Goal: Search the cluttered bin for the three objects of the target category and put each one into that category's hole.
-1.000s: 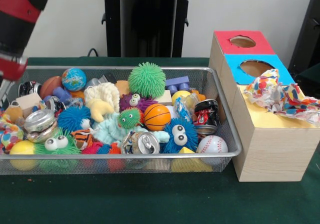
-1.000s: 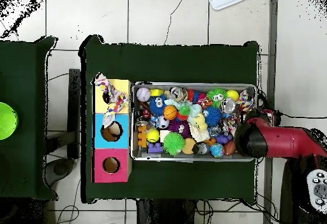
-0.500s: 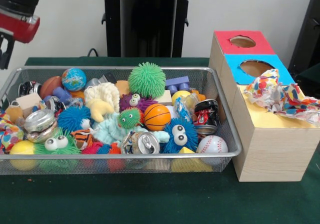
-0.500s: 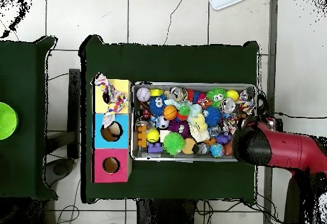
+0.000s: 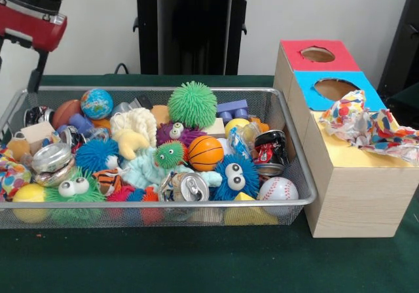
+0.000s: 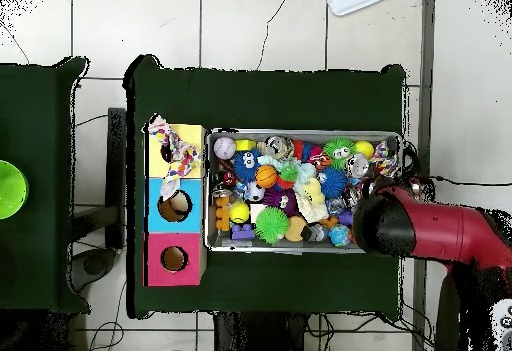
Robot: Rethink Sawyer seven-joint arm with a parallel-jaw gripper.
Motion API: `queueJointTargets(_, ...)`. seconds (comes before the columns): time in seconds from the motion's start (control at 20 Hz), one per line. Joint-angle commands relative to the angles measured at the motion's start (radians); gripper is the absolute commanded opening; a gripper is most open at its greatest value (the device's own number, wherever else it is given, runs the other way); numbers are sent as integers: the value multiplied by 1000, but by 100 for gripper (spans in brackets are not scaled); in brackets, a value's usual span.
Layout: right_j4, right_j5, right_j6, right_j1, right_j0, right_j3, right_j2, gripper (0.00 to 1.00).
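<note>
The silver wire-mesh bin is full of toys. A polka-dot cloth lies crumpled on the pale wooden box, over the yellow surround; the yellow hole is hidden under it. Another polka-dot cloth lies at the bin's left end. My gripper hangs above the bin's far left corner with nothing seen in it. In the overhead view the arm's head covers the bin's right end, a cloth lies beside it, and the other cloth is on the box.
The box also has a red-surround hole and a blue-surround hole, both uncovered. The bin holds spiky rubber balls, a cream plush, cans, a basketball and a baseball. The black pedestal stands behind.
The arm has risen from the bin's left end and shifted slightly right in the front view. The toys and cloths have not moved.
</note>
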Motion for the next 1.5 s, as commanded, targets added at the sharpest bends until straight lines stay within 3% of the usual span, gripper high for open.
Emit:
queueJointTargets(0.05, -21, -39, 36, 37, 29, 107, 66, 100)
queueJointTargets(0.8, -57, -190, 97, 155, 93, 39, -22, 100)
queueJointTargets(1.5, -77, -198, -35, 182, -4, 11, 56, 100)
